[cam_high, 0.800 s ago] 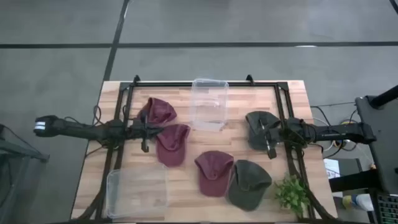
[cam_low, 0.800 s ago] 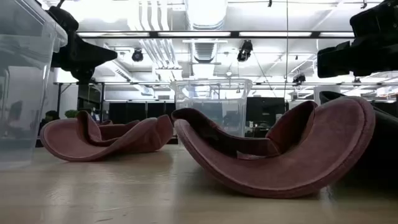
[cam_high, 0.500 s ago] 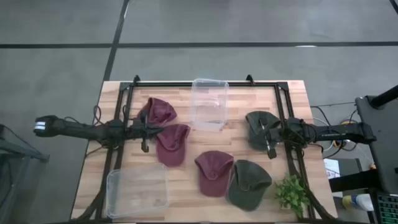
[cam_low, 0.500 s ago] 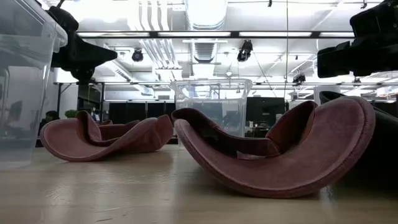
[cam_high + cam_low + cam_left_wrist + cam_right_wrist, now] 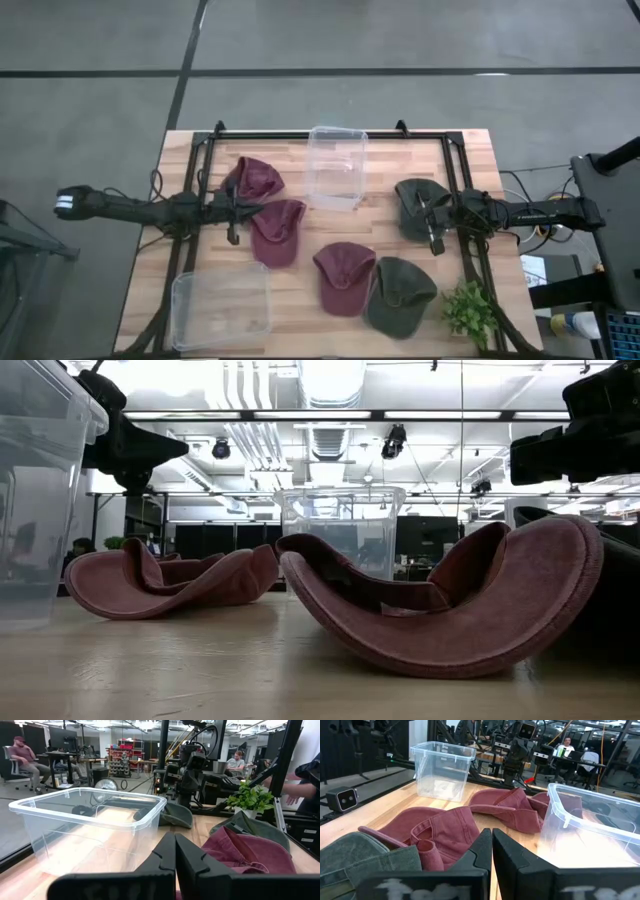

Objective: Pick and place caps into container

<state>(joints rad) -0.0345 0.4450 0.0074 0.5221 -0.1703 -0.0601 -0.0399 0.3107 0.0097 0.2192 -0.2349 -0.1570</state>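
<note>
Five caps lie on the wooden table. Two maroon caps rest near the left gripper, and a third maroon cap lies crown-down beside an olive cap toward the near edge. The other olive cap lies under the right gripper. Both grippers hover above the caps with fingers shut, as the left wrist view and the right wrist view show. A clear container stands at the far middle.
A second clear container sits at the near left corner. A small leafy plant stands at the near right corner. A black frame runs around the table. People sit in the room beyond.
</note>
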